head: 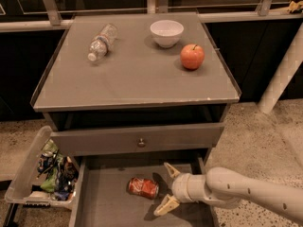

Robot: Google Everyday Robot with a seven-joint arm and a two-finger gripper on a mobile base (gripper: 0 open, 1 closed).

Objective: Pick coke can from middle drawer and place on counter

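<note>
We log the middle drawer (106,203) pulled open at the bottom centre of the frame. It holds one item: the coke can (143,187), lying on its side on the grey floor, near the middle of the tray.

The gripper (167,188) sits inside the drawer just right of the can, at the end of the white arm (258,194) that enters from the lower right. Its two fingers are spread wide, one above and one below the level of the can, and nothing is between them. We see no contact with the can.

The drawer front (94,141) above, with its small knob (141,142), is closed.

On the counter (132,82), in the upper half of the frame:
- a white bowl (166,32), upright
- an apple (192,56), just right of and below the bowl
- a clear plastic bottle (102,42), on its side at upper left

At lower left, a clear bin (26,176) hangs beside the drawer, filled with colourful packets (54,173).
</note>
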